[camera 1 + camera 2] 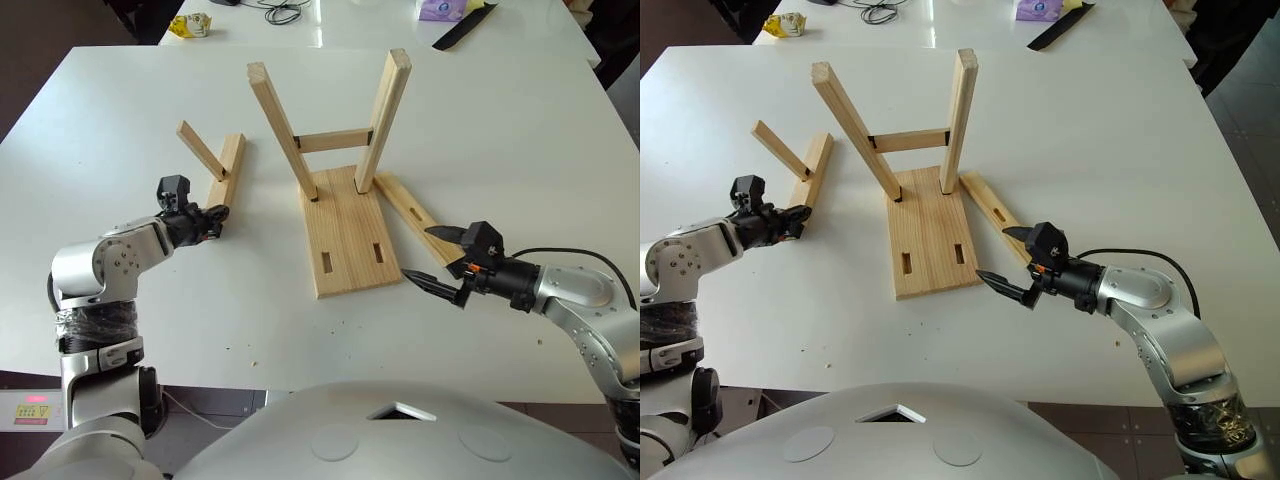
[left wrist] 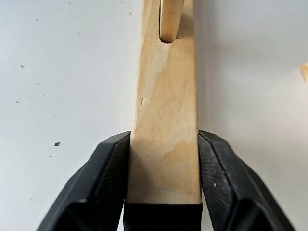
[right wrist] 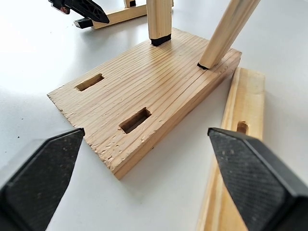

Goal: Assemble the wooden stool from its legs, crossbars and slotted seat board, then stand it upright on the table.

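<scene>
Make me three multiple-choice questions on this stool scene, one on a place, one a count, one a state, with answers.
1. Relative to the seat board, the ungripped loose leg lies: A) on top B) at its right C) at its left
2. Empty seat board slots: A) none B) one C) two
3. The left pincer is: A) shut on a leg B) open C) shut on the board
Answers: B, it lies along the board's right edge; C, both near slots are bare; A, fingers clamp the leg's end.

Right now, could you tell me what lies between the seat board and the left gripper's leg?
Bare table separates seat board and leg, as the left eye view shows.
</scene>
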You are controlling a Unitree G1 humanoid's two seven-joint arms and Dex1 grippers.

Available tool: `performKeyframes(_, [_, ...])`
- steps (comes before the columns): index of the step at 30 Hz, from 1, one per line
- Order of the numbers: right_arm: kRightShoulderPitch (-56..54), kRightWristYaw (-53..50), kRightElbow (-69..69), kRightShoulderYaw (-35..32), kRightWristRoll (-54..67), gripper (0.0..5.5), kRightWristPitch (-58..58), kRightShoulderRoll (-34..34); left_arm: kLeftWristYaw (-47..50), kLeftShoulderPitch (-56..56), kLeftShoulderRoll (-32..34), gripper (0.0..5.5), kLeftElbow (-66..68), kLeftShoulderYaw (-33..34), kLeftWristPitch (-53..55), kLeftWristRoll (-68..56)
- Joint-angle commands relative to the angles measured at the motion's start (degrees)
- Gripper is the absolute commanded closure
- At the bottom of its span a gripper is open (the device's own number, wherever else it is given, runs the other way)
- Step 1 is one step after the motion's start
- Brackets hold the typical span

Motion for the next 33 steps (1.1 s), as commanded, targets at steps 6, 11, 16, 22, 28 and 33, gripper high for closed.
performKeyframes(6, [-3.8, 1.7, 3.3, -1.9, -0.4, 0.75, -0.7, -1.8, -1.4, -7.9, -3.3, 3.45, -1.6, 6.5, -7.9, -0.9])
performKeyframes(11, [-7.0, 3.3, 4.8, -6.7, 4.6, 0.75, 1.9, -2.1, -6.0, -14.7, -2.2, 3.45, -2.0, 11.8, -12.1, -6.3])
performKeyframes(16, [-12.8, 3.6, 6.8, -14.6, 16.9, 0.75, 8.6, -1.7, -13.0, -21.7, 0.6, 3.45, -4.3, 15.2, -10.5, -16.8])
performKeyframes(22, [-19.6, 3.0, 9.1, -20.3, 25.6, 0.75, 12.9, -3.0, -15.0, -26.4, 1.3, 3.45, -10.5, 13.8, -5.4, -30.7])
performKeyframes(28, [-29.0, 2.3, 13.3, -24.4, 33.8, 0.75, 17.0, -4.6, -17.1, -24.5, 1.1, 3.45, -17.5, 10.8, -3.0, -46.7])
performKeyframes(33, [-35.3, 3.3, 15.7, -25.9, 42.3, 0.75, 22.1, -7.1, -21.7, -18.3, 3.0, 3.45, -24.7, 7.3, -2.9, -53.8])
